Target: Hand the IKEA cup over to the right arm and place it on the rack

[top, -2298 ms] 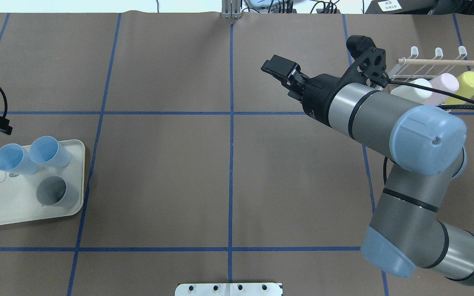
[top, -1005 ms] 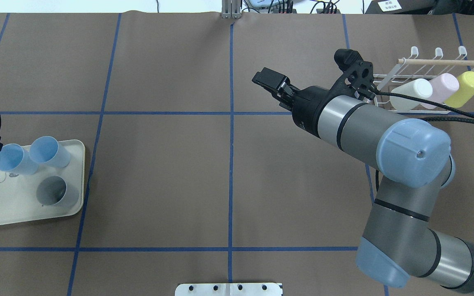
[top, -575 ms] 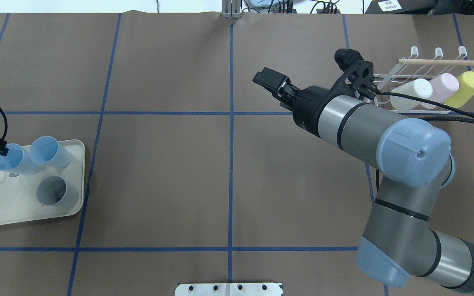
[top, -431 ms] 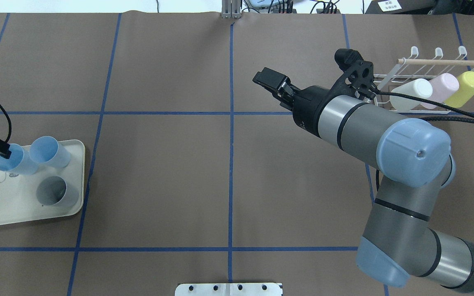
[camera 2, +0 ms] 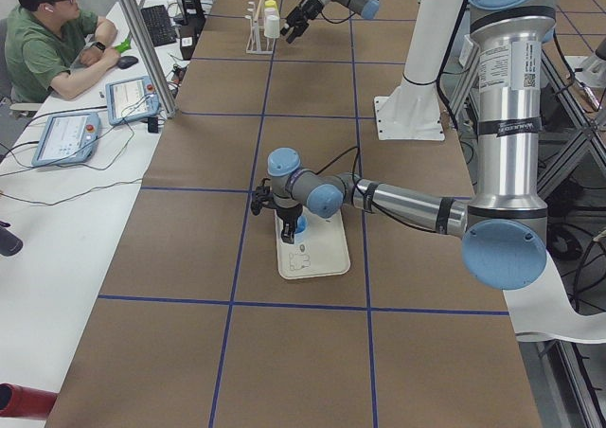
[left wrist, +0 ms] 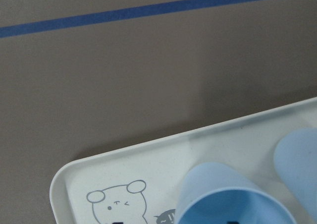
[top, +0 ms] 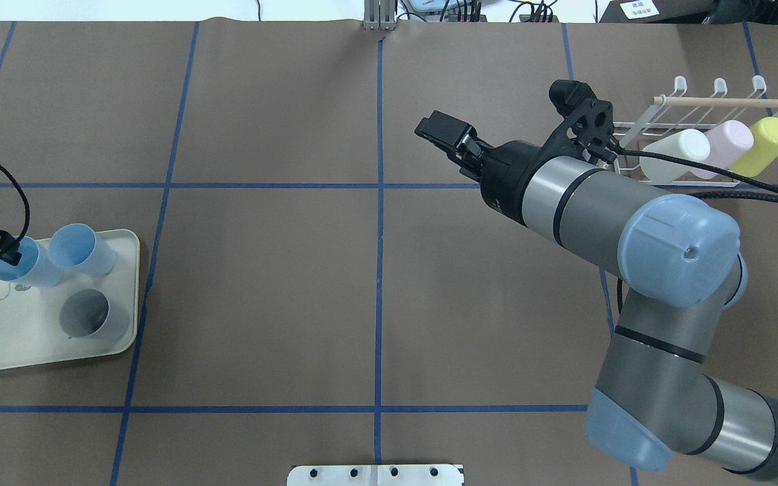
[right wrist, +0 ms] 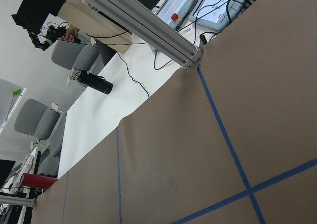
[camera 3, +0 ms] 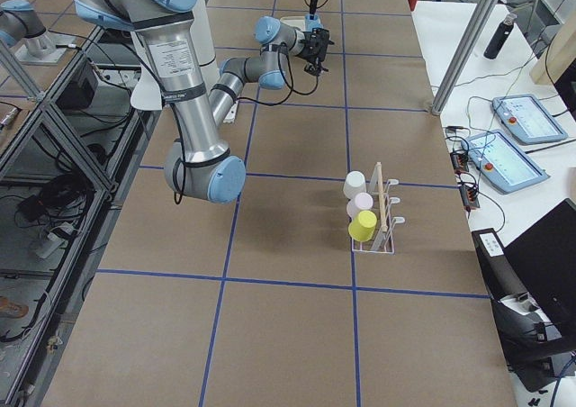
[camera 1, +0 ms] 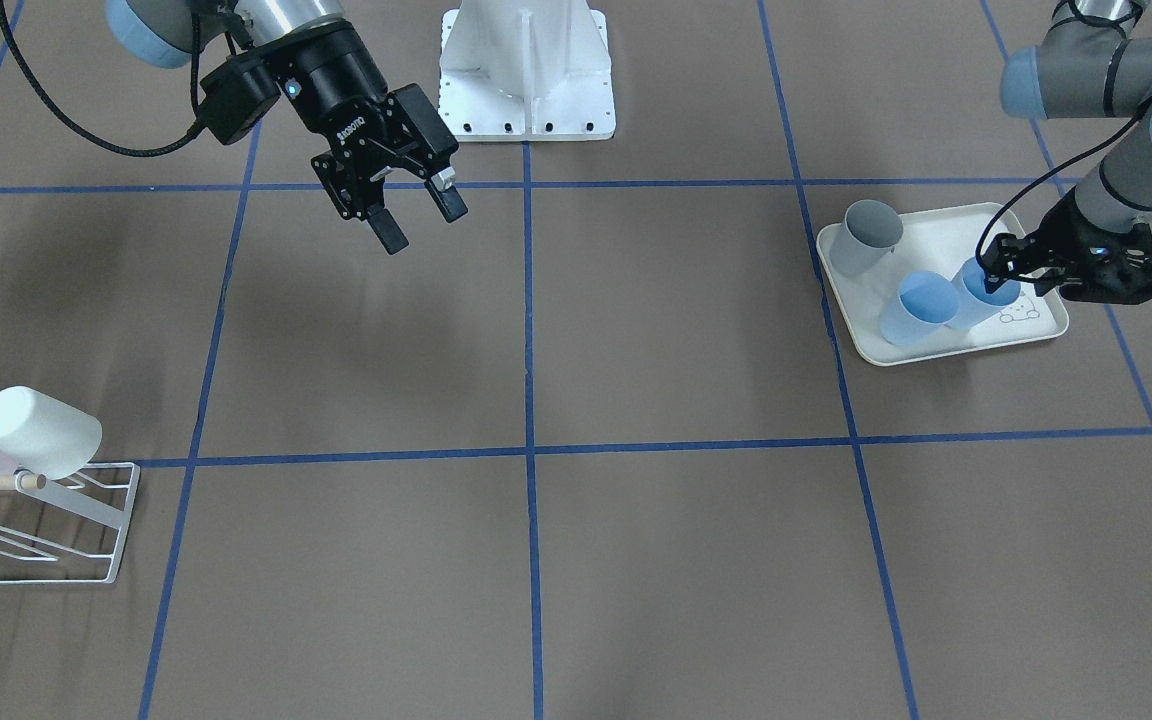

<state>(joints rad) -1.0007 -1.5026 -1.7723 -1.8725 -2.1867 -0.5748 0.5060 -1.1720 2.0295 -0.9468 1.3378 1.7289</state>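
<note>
My left gripper is down at the mouth of a light-blue cup. The jaws are spread, with one finger reaching inside the mouth and the other outside the wall, so the rim passes between them. I cannot tell whether either pad touches the plastic. In my left wrist view the cup's open mouth fills the bottom edge of the frame.

The cup stands upright on the cream tray, along the tray's far edge and toward its far left corner. The rabbit print is just beside it. A second light-blue cup stands close against it on the right, and I cannot tell whether the two touch. A grey cup stands apart from both, by the tray's right edge and nearer my base. The tray lies on the left half of the worktop.

My right gripper hangs above the worktop's right half, just right of the centre line. Its jaws are spread and empty, and it is well apart from the cup.

The rack stands near the worktop's far right corner. A white cup, a pink cup and a yellow cup sit slanted on it side by side, below its wooden dowel.
</note>
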